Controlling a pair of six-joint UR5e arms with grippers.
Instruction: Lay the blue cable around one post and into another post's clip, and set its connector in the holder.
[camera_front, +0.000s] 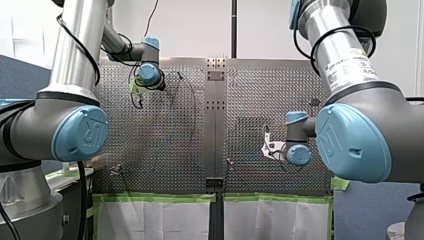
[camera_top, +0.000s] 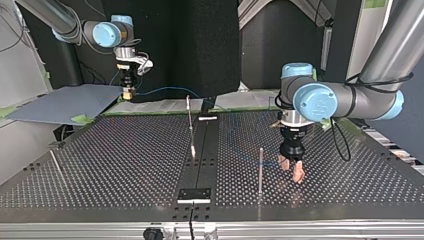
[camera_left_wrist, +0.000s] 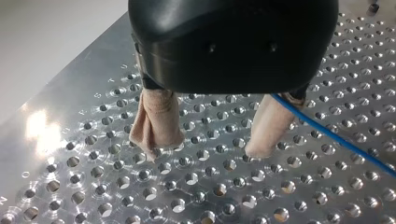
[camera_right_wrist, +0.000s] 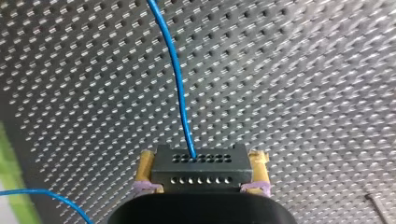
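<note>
My right gripper (camera_right_wrist: 201, 158) has its yellow-padded fingers shut on a dark connector block (camera_right_wrist: 201, 175) with rows of small holes. The blue cable (camera_right_wrist: 175, 70) leaves the block and runs ahead over the perforated table. In the top view this gripper (camera_top: 129, 94) hangs at the far left, and the cable (camera_top: 165, 91) trails from it toward the middle. My left gripper (camera_left_wrist: 205, 150) stands open, beige pads just above the plate and nothing between them. The cable (camera_left_wrist: 327, 133) passes outside one finger. In the top view it (camera_top: 291, 171) hovers beside an upright post (camera_top: 260, 170).
A tilted thin post (camera_top: 190, 122) stands near the table's middle and another (camera_top: 56, 164) leans at the top view's left. A small dark plate (camera_top: 195, 194) lies on the central seam near the top view's near edge. A grey board (camera_top: 65, 102) lies beyond the table.
</note>
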